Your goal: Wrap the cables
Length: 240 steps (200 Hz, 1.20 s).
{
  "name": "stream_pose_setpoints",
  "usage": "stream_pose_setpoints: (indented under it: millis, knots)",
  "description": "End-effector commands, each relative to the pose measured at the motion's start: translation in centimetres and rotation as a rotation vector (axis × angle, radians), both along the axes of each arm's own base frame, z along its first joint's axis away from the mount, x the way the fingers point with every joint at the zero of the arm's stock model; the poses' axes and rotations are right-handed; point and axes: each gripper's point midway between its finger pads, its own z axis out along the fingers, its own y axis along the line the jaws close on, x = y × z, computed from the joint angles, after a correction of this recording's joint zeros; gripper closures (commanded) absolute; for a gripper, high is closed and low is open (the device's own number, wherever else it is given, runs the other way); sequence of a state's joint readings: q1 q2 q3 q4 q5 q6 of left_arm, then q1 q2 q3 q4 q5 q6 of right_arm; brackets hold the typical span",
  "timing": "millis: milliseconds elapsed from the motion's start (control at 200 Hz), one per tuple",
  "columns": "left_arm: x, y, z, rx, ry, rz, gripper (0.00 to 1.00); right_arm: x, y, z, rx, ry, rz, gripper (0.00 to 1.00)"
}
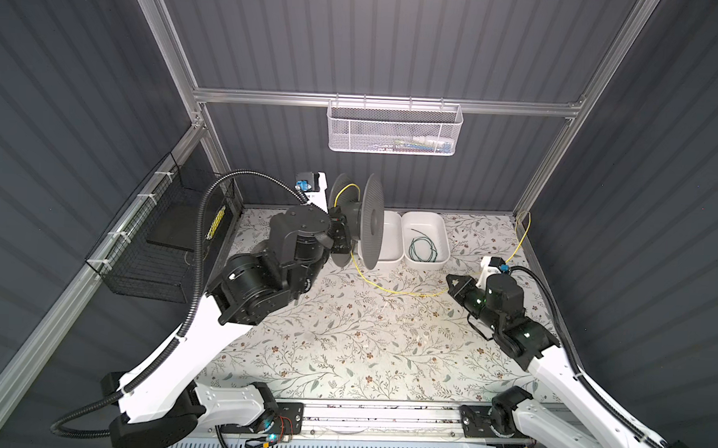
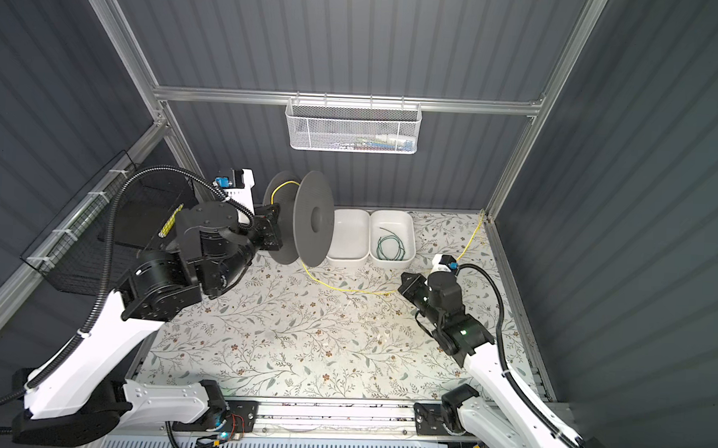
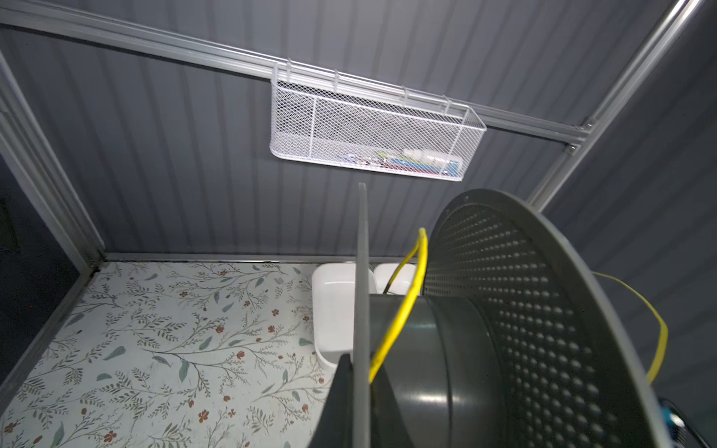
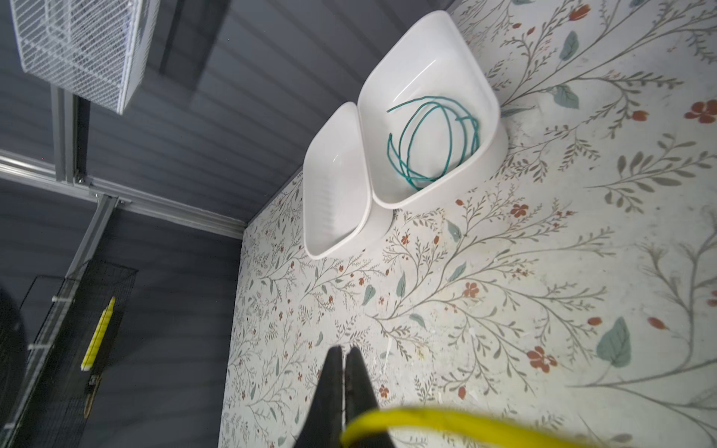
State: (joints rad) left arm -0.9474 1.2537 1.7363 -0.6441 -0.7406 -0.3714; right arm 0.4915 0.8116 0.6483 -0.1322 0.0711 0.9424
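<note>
A dark grey spool (image 1: 370, 221) (image 2: 314, 219) is held up off the table at the back left, with my left gripper (image 1: 342, 234) (image 3: 361, 358) shut on its thin flange. The yellow cable (image 1: 387, 290) (image 3: 403, 306) loops once round the spool's core, hangs clear of the table and runs right to my right gripper (image 1: 449, 285) (image 4: 343, 349). That gripper is shut low over the table, with the yellow cable (image 4: 446, 421) coming out near the base of its fingers. Beyond it the cable trails to the back right corner. The green cable (image 1: 420, 248) (image 4: 430, 143) lies coiled in the right-hand white bin.
Two white bins (image 1: 426, 214) (image 1: 391, 253) stand side by side at the back, just right of the spool. A white mesh basket (image 1: 394, 129) hangs on the back rail. A black wire basket (image 1: 152, 241) is fixed to the left wall. The floral table's middle and front are bare.
</note>
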Motion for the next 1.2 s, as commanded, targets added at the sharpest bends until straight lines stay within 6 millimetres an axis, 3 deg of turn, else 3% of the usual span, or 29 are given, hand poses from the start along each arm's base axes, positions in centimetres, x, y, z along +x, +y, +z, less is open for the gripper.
stream_pose_setpoints:
  millis: [0,285,570,700,960,1085,1195]
  knots:
    - [2.4,0.4,1.5,-0.012,-0.101,0.160,1.00,-1.7,-1.1,2.1,-0.100,-0.060,-0.036,1.00]
    - [5.9,-2.7,-5.7,0.237,-0.032,0.227,1.00,-5.3,0.7,12.4,-0.028,-0.272,0.073,1.00]
    - [9.2,-2.7,-12.9,0.423,0.096,0.272,1.00,-7.6,3.1,21.9,0.060,-0.448,0.204,1.00]
    - [10.8,-1.7,-15.3,0.455,0.155,0.286,1.00,-8.3,3.4,24.4,0.097,-0.489,0.240,1.00]
    - [12.9,-0.7,-18.6,0.524,0.215,0.309,1.00,-8.8,4.3,26.8,0.140,-0.522,0.288,1.00]
    - [12.7,-1.3,-19.4,0.545,0.226,0.256,1.00,-8.5,4.3,28.0,0.120,-0.552,0.276,1.00]
    - [11.4,-2.2,-19.1,0.515,0.234,0.143,1.00,-7.6,4.8,28.8,0.077,-0.571,0.265,1.00]
